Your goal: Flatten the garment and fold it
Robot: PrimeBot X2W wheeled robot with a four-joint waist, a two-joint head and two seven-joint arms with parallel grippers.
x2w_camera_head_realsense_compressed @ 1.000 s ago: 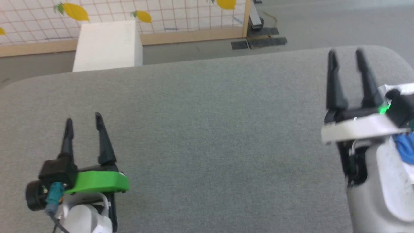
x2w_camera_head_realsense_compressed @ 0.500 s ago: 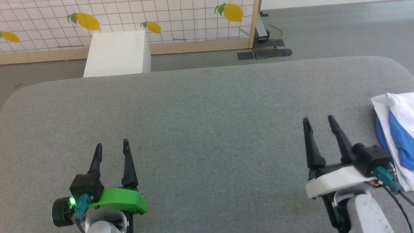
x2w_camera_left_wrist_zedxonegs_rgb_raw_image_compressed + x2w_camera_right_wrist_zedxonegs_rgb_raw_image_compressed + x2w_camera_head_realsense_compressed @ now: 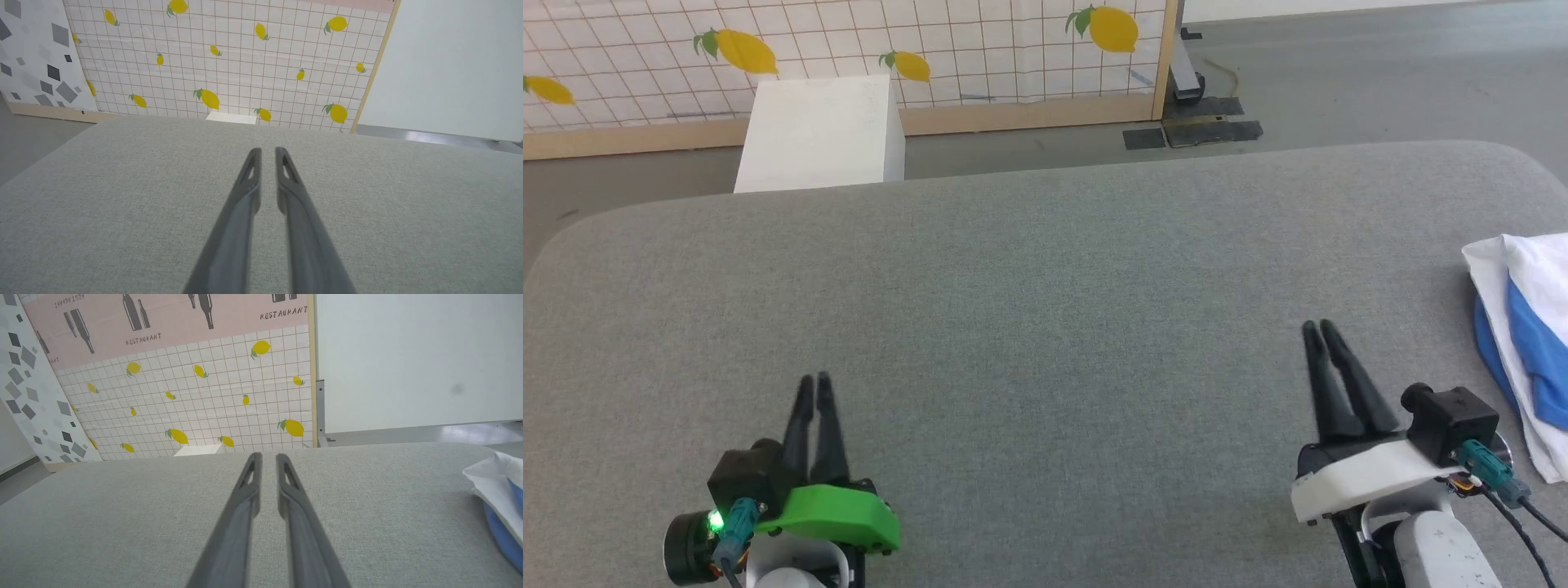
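Garment [image 3: 1531, 327], white and blue, lies folded at the grey table's [image 3: 1045, 286] right edge; left gripper [image 3: 814, 380] and right gripper [image 3: 1318, 325] hover apart from it, jaws together, empty.

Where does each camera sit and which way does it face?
Head: up on the robot, looking forward and down on the grey table; left jaws lower left, right jaws lower right, both shut.
Left wrist: low over the table, along the left jaws toward the lemon panel.
Right wrist: same along the right jaws; garment at right edge.
Shared: head and right wrist both show the garment.
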